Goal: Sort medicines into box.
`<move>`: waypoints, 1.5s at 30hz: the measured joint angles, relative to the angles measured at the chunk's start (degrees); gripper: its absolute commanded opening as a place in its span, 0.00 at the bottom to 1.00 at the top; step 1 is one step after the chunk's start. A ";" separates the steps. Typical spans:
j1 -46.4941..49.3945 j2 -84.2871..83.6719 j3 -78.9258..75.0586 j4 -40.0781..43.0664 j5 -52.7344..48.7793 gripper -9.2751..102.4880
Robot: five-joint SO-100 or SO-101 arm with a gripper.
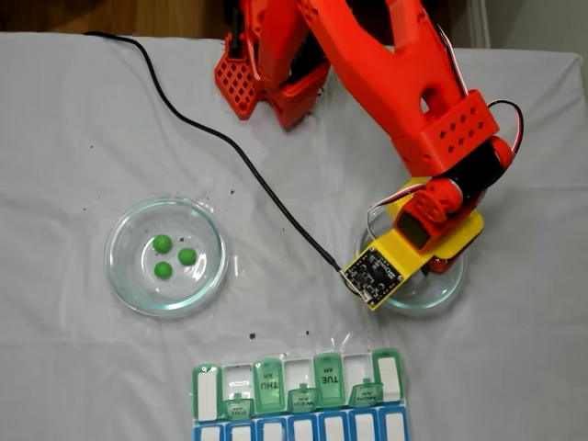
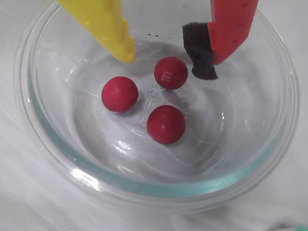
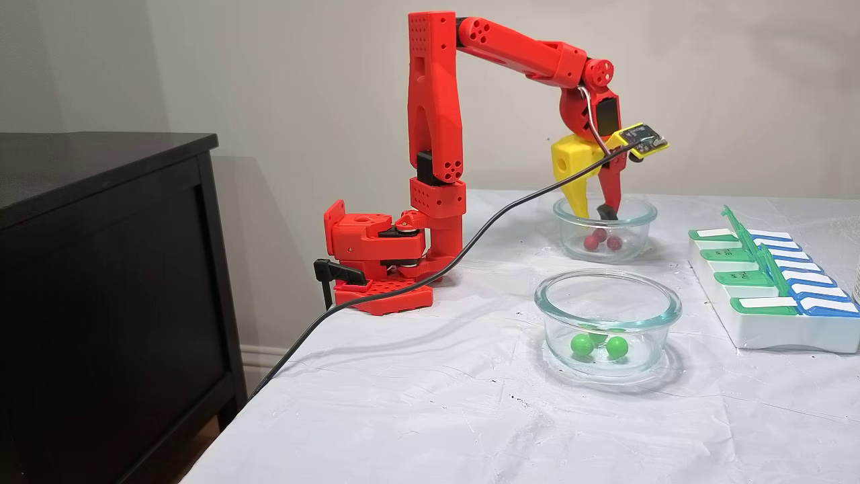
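Three red pills [image 2: 166, 98] lie under your open, empty gripper [image 2: 168, 60] in the wrist view; the gripper hides them from above.

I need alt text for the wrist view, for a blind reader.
Three dark red pills lie in a clear glass dish on a white cloth. The open hand, one yellow finger and one red, hangs just above them.

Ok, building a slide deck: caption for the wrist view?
Open gripper poised inside glass dish above three red pills.
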 measured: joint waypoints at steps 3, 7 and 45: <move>0.00 -0.88 0.00 0.00 0.26 0.28; 0.00 -1.05 0.00 0.00 0.26 0.28; -2.46 -2.99 0.44 -1.85 -0.09 0.17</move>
